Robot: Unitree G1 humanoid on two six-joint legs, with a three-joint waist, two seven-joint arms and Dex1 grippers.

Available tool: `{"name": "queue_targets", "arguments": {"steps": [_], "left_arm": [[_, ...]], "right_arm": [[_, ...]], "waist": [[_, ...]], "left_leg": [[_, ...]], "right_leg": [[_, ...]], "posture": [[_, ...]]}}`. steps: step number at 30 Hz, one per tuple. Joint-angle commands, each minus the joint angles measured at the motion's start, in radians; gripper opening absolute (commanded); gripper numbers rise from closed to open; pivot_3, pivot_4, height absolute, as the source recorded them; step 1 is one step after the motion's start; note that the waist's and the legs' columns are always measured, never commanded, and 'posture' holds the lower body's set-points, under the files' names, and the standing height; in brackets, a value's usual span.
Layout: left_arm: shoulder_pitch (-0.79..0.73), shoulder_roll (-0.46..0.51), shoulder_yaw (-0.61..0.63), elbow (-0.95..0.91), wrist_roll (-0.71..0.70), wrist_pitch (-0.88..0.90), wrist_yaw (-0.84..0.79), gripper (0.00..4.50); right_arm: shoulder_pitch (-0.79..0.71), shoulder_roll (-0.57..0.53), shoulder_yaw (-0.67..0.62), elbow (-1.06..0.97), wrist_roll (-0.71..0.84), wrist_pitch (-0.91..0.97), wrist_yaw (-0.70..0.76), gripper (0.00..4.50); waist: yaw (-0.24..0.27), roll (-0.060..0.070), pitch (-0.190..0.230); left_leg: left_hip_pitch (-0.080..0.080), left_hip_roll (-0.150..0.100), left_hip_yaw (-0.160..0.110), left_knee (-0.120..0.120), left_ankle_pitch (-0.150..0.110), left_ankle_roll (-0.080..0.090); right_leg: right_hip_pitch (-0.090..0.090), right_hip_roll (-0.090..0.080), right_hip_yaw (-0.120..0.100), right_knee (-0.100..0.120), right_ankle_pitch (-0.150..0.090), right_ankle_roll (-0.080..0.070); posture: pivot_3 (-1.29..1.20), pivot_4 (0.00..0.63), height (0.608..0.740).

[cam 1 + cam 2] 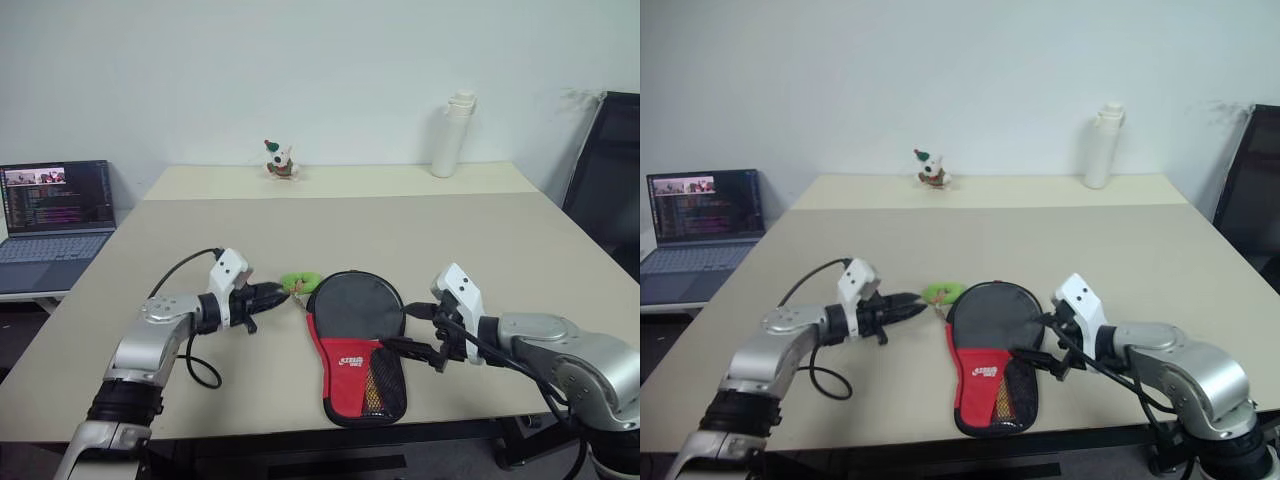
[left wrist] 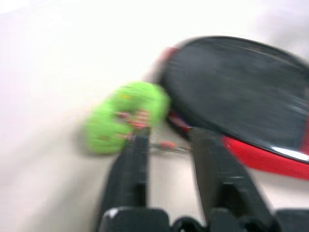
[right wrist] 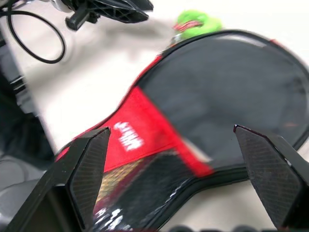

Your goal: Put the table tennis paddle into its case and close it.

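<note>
Your right gripper (image 1: 418,329) is spread wide, empty, beside the case (image 1: 357,345).
Your left gripper (image 1: 281,292) is parted narrowly, seemingly holding nothing, near a green tag (image 1: 300,281) at the case's rim on the table (image 1: 480,250).

Premises read as an office or lab workroom. Evidence: a large beige table (image 1: 480,250) against a plain white wall; an open laptop (image 1: 55,215) showing code, on a lower surface beside the tabletop's left edge; a black office chair (image 1: 610,190) past its right edge.
</note>
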Motion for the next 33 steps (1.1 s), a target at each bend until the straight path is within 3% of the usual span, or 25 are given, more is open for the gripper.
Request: {"name": "queue_targets", "arguments": {"steps": [1, 6, 16, 24, 27, 33], "left_arm": [[-0.059, -0.026, 0.01, 0.074, 0.027, -0.038, 0.033, 2.74], [-0.159, -0.078, -0.01, 0.224, 0.064, -0.038, 0.049, 4.46], [-0.348, -0.161, -0.056, 0.585, 0.163, -0.072, 0.046, 4.46], [-0.372, -0.19, -0.076, 0.692, 0.216, -0.125, 0.01, 4.46], [-0.373, -0.194, -0.068, 0.703, 0.219, -0.134, 0.009, 3.87], [-0.349, -0.203, -0.053, 0.686, 0.212, -0.125, 0.004, 1.79]], "right_arm": [[-0.031, 0.009, 0.031, 0.015, -0.046, -0.092, -0.008, 4.5], [-0.068, 0.044, 0.088, 0.058, -0.091, -0.154, -0.011, 4.5], [-0.085, 0.085, 0.143, 0.082, -0.13, -0.183, -0.023, 4.5], [-0.101, 0.126, 0.162, 0.106, -0.222, -0.253, -0.087, 4.5], [-0.112, 0.152, 0.173, 0.129, -0.237, -0.258, -0.095, 4.5], [-0.151, 0.267, 0.223, 0.204, -0.257, -0.272, -0.116, 4.5]], "waist": [[0.0, 0.0, 0.0], [0.001, 0.0, 0.0], [0.0, 0.0, 0.0], [0.001, -0.001, 0.0], [0.002, -0.001, -0.001], [0.001, -0.001, -0.001]], "left_leg": [[0.0, 0.0, 0.0, 0.0, 0.0, 0.0], [0.0, 0.0, 0.0, 0.0, 0.0, 0.0], [0.0, -0.002, 0.0, 0.0, 0.0, 0.0], [0.0, -0.002, 0.0, 0.0, 0.0, 0.0], [0.0, -0.001, 0.0, 0.001, 0.0, 0.0], [0.0, -0.001, 0.0, 0.001, 0.0, 0.0]], "right_leg": [[0.0, 0.0, 0.0, 0.0, 0.0, 0.0], [0.0, 0.0, -0.001, 0.0, 0.0, 0.0], [0.0, 0.0, -0.001, 0.0, 0.001, -0.001], [0.0, 0.0, -0.001, 0.001, 0.0, -0.001], [0.0, 0.0, -0.001, 0.002, 0.0, -0.001], [0.0, 0.0, -0.001, 0.002, 0.003, -0.005]], "posture": [[0.0, 0.15, 0.74], [0.0, 0.15, 0.74], [0.0, 0.15, 0.74], [0.0, 0.15, 0.74], [0.0, 0.15, 0.74], [0.0, 0.15, 0.74]]}}
